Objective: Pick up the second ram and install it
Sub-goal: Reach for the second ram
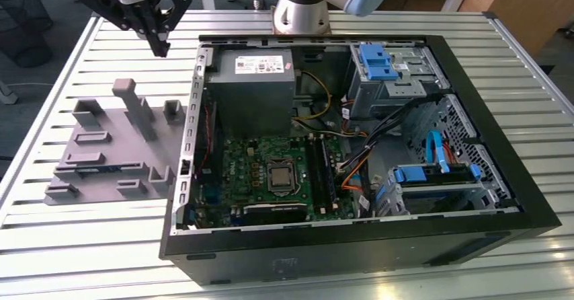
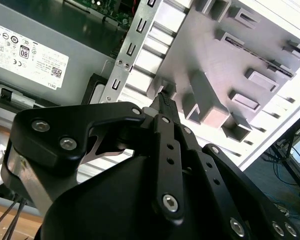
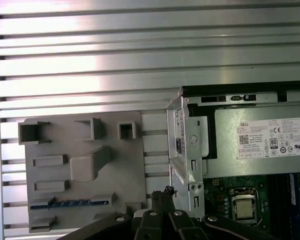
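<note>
1. exterior view: the pincer (image 1: 161,48) hangs above the slatted bench (image 1: 54,246). it is past the far end of the grey fixture (image 1: 107,138), near the corner of the open pc case (image 1: 359,246) on the exterior view's left.
2. pincer state: fingers pressed together to a point, with nothing between them. the second wrist view shows the pincer (image 2: 163,98) the same way, and so does the first wrist view (image 3: 163,192).
3. the second ram (image 3: 70,203) in the first wrist view is a thin blue-green strip standing on edge in a slot of the grey fixture (image 3: 125,165).
4. in the exterior view the second ram (image 1: 94,169) shows as a short blue line in the half of the fixture away from the pincer.
5. the pincer and the ram are well apart, with no contact.
6. the fixture lies flat on the bench, just beside the case's side wall on the exterior view's left. the second wrist view shows the fixture (image 2: 190,45) past the fingertips.
7. the case lies on its side with the cover off. inside are the power supply (image 1: 254,98) and the motherboard (image 1: 247,162) with the cpu (image 1: 281,175).
8. the long black memory slots (image 1: 320,172) run beside the cpu on the exterior view's right.
</note>
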